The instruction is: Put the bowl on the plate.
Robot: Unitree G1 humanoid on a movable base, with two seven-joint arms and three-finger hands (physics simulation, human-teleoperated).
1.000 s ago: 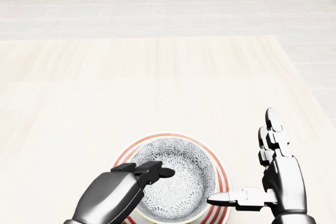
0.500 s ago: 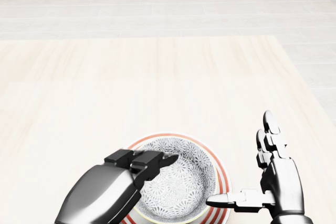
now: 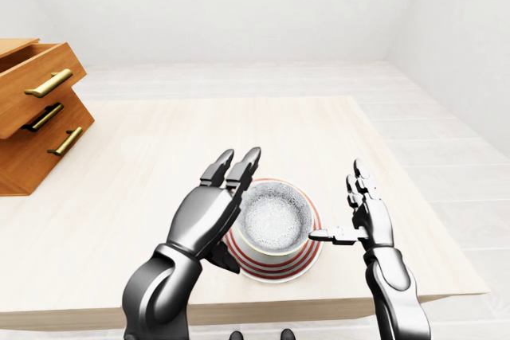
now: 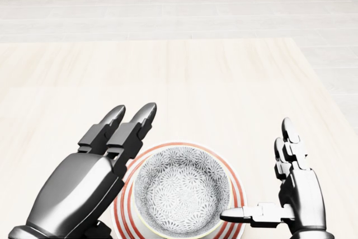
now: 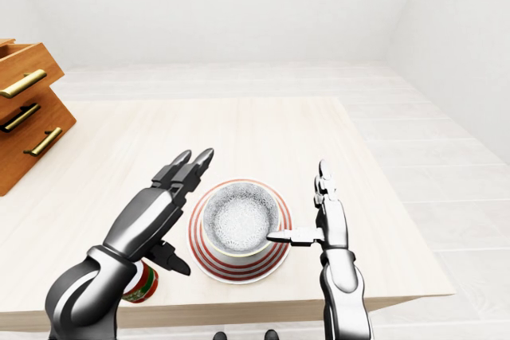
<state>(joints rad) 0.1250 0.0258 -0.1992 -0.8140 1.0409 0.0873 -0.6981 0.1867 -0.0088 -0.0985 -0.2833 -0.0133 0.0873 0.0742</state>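
Note:
A white bowl (image 4: 182, 194) with a grey flower pattern sits upright on the red-striped plate (image 4: 239, 191), low in the head view. My left hand (image 4: 126, 138) is open just left of the bowl, its fingers (image 4: 140, 118) stretched straight toward the view's top and clear of the rim. On the bowl's right my right hand (image 4: 257, 172) is open too, palm facing the bowl. Its thumb (image 4: 240, 214) points at the bowl's rim and ends right beside it; I cannot tell whether it touches. Neither hand holds anything.
The pale wooden table (image 3: 159, 133) ends just below the plate, and its right edge lies beyond my right hand. A brown drawer cabinet (image 3: 36, 117) with brass handles stands at the table's left. A small red, white and green object (image 5: 142, 283) lies under my left forearm.
My left hand has let go of the bowl's left rim, opening its curled fingers and drawing back to the left. The right hand has barely moved. The bowl stays on the plate.

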